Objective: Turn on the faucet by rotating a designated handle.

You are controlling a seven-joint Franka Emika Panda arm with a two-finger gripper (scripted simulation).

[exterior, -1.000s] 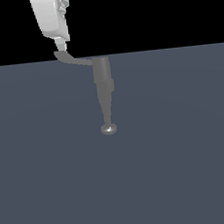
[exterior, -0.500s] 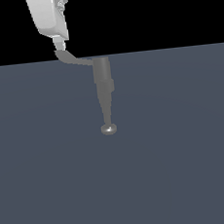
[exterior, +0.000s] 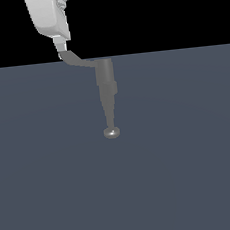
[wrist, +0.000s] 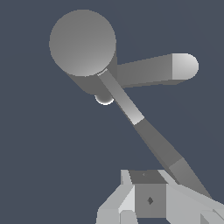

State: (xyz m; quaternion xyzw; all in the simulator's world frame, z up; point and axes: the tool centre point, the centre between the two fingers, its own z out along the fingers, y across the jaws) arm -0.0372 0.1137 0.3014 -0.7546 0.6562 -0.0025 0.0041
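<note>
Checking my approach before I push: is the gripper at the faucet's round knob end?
No, the gripper sits at the tip of the handle, far from the knob.

Flat slate-grey floor [exterior: 184, 180], black backdrop [exterior: 166, 11]

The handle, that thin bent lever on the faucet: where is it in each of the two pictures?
Exterior view: the handle juts from the top of the faucet toward the exterior view's left, its tip at the white gripper.
Wrist view: the handle runs diagonally from the faucet's round top down to the gripper.
Shared landmark: the faucet's cylindrical body.
</note>
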